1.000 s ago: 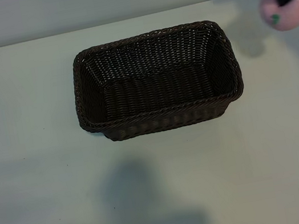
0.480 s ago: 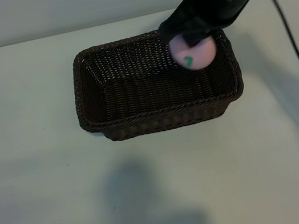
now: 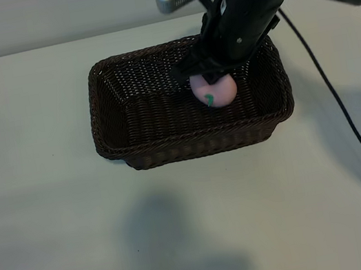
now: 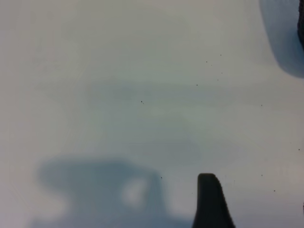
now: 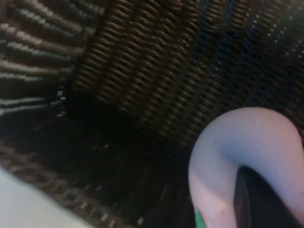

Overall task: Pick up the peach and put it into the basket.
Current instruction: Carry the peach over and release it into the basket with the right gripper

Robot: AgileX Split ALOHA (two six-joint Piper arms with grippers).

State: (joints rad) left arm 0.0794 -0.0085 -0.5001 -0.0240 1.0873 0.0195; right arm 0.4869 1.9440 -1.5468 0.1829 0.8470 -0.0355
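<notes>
The pale-pink peach with its small green mark hangs inside the dark-brown wicker basket, toward its right half and just above the floor. My right gripper reaches down from the back right and is shut on the peach. The right wrist view shows the peach against a dark finger, with the basket's woven wall close behind. My left gripper is out of the exterior view; its wrist view shows one dark fingertip over bare table, open and holding nothing.
The basket stands at the back middle of a pale table. The right arm's black cable trails over the table to the right of the basket. Soft shadows lie on the front of the table.
The right gripper carried the peach from the far right edge leftward over the basket's rim and lowered it inside. The basket has not shifted.
</notes>
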